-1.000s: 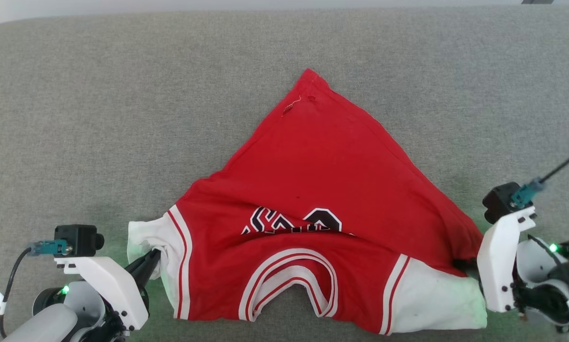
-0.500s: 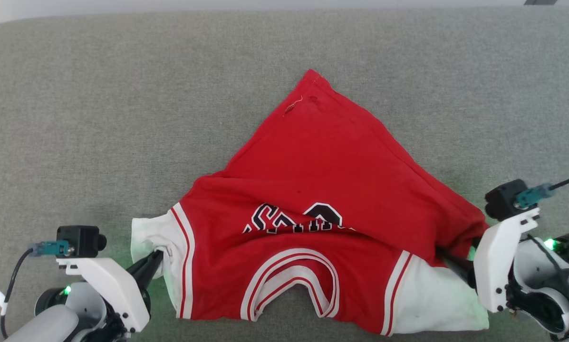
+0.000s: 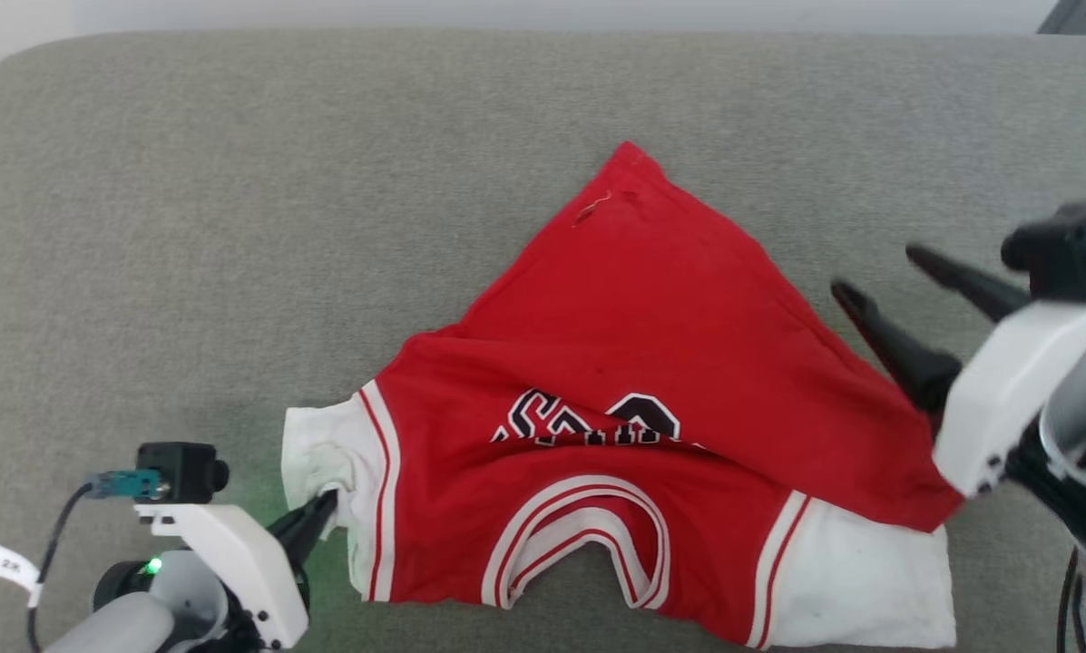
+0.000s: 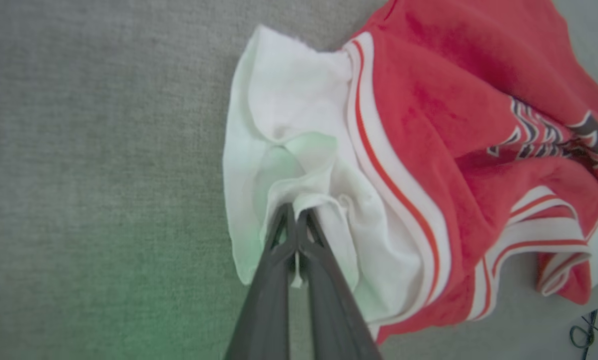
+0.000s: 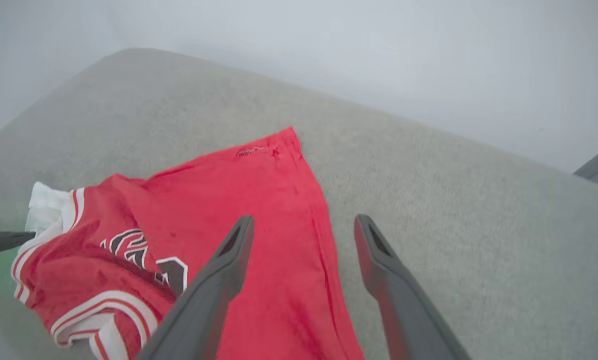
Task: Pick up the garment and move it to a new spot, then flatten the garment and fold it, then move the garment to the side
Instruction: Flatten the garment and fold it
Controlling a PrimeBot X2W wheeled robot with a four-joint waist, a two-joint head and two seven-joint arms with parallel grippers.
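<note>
Shirt: the red shirt (image 3: 651, 363) lies on the grey cushion (image 3: 234, 227) near its front edge, collar toward the robot. Its body is bunched into a triangle that peaks on the far side.
Left gripper: the left gripper (image 3: 323, 510) has its fingers pressed together on a fold of the white sleeve (image 3: 320, 453) at the shirt's left side. The cloth puckers around the tips.
Right gripper: the right gripper (image 3: 874, 269) hangs over the shirt's right edge, fingers spread wide, nothing between them, clear of the cloth.
Done: the shirt appears to be laid down at its spot, with the chest lettering (image 3: 597, 422) facing up.
Not done: flattening looks only partial. A crease runs across the lettering and the lower body is drawn in to a point, though the other sleeve (image 3: 869, 580) lies fairly flat. No fold is made yet, and the move to the side is not begun.
Likely next: a fresh hold by the right gripper to spread the body.
</note>
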